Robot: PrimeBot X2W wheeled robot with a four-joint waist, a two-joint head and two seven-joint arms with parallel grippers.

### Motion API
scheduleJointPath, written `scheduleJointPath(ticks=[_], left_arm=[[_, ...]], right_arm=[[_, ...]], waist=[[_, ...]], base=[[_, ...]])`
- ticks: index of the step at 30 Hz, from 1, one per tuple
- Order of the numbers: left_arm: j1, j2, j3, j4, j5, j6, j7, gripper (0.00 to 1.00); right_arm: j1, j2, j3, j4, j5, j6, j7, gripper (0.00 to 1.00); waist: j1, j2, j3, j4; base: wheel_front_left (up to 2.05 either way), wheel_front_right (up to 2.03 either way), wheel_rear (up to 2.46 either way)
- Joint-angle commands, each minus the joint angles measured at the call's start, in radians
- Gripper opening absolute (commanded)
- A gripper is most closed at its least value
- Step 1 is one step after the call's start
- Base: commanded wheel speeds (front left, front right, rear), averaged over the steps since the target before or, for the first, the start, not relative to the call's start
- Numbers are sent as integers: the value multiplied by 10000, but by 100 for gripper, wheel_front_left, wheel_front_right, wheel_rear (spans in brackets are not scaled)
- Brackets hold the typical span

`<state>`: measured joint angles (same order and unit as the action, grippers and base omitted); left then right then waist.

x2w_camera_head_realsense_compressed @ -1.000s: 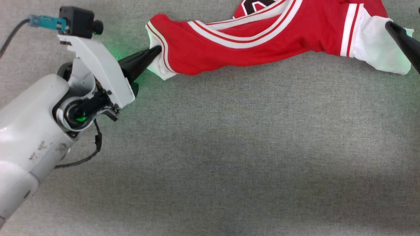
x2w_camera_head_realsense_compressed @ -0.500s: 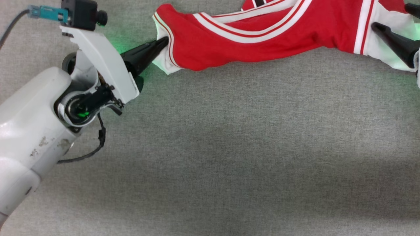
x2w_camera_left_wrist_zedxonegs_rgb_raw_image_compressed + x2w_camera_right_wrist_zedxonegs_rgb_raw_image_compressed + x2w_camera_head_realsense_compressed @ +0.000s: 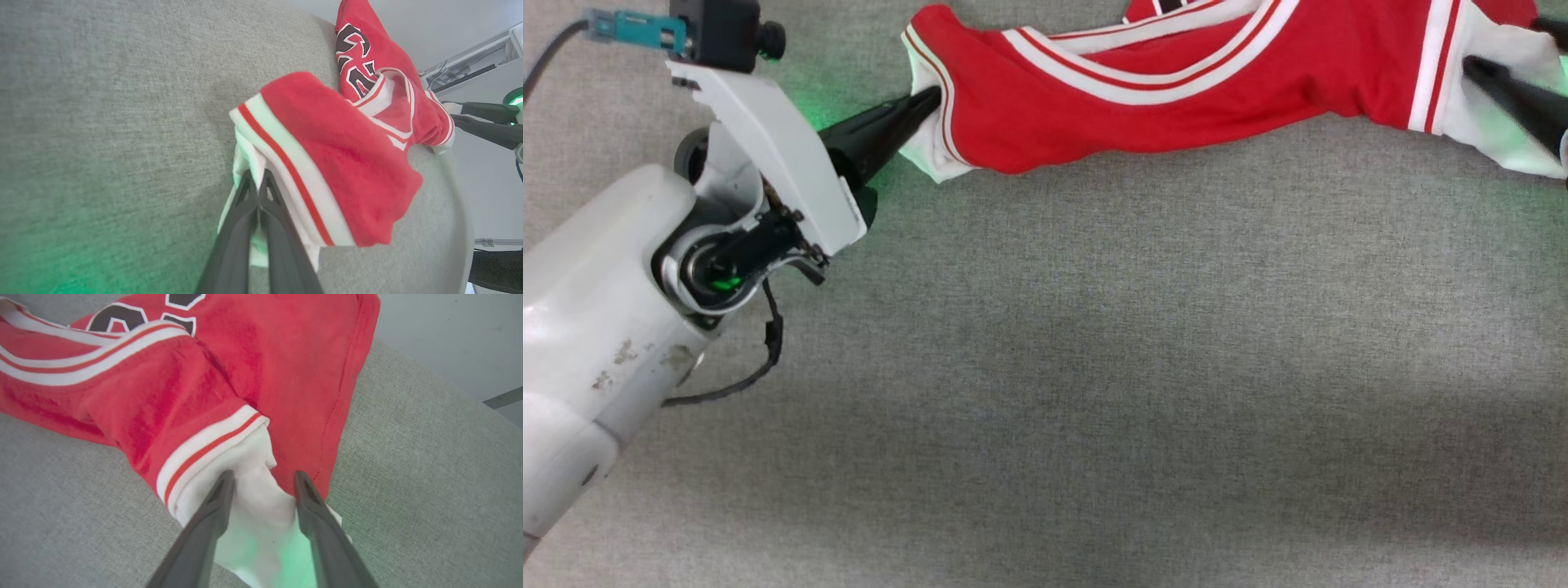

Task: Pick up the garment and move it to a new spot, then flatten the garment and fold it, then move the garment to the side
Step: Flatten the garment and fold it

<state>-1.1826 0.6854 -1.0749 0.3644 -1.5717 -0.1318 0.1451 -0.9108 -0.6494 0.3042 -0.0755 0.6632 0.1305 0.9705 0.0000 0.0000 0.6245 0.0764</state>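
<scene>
At the left, the left gripper (image 3: 929,101) has its two fingers pressed flat together, and they pinch the white cloth of one sleeve (image 3: 925,155) just under its striped band. In the left wrist view the same gripper (image 3: 257,181) shows no gap between the fingers, with the sleeve cloth bunched around the tips. I judge that it holds here because a sleeve end is a good corner for pulling the shirt wide.

The shirt (image 3: 1143,114) lies across the far part of the grey surface (image 3: 1094,367). It is a long, crumpled red band from one sleeve to the other. Its body is rolled on itself, so the black letters (image 3: 353,61) are partly hidden in folds. It is not flat and it is not folded.

At the right, the right gripper (image 3: 263,475) has its fingers apart, one on each side of the other white sleeve (image 3: 253,506). The cloth fills the space between them. To me the grip is not yet tight. In the head view this gripper (image 3: 1507,49) is at the edge, over the same sleeve.

With both sleeve ends taken, the two arms could probably stretch the shirt and lift it evenly.
</scene>
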Motion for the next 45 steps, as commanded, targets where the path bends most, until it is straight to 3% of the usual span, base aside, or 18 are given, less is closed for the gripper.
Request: scheduleJointPath(ticks=[1,12,17,20,25,32,36,39,45], left_arm=[[213,-91,-127,58,-17,25,85,0],[134,111,362,-109,-264,24,-238,0],[-434,-39,942,259,-357,24,-609,0],[-1175,-428,1344,1024,-442,24,-739,0],[-3124,-1401,2107,3071,-449,24,-1187,0],[-6370,-2218,2601,5860,420,25,-2521,0],[-7657,-2292,2732,6163,860,27,-3469,0],[-7680,-2434,2780,6036,773,26,-3534,0],[-6399,-2225,2632,5231,284,26,-2900,0]], right_arm=[[57,0,29,-52,26,3,24,0],[163,178,-423,87,-162,3,-722,0],[-270,831,-1404,744,-638,3,-1717,0],[-958,1447,-1879,1547,-1269,3,-2514,0],[-3083,2755,-2817,3777,-2708,3,-4736,0],[-6667,4046,-4714,6691,-4793,-6,-7891,0],[-8201,4298,-5552,7881,-5761,-7,-9236,0],[-8727,4344,-5692,8801,-6216,-7,-9840,0],[-8591,4079,-4502,10024,-5762,-4,-10019,0]], waist=[[0,0,13,-1],[0,0,-255,-24],[0,0,-404,95],[0,0,-428,139],[0,0,-334,71],[0,0,-235,-189],[0,0,-266,-321],[0,0,-386,-312],[0,0,-412,-116]], base=[[0,0,0],[0,0,0],[0,0,0],[0,0,0],[0,0,0],[0,0,0],[0,0,0],[0,0,0],[0,0,0]])
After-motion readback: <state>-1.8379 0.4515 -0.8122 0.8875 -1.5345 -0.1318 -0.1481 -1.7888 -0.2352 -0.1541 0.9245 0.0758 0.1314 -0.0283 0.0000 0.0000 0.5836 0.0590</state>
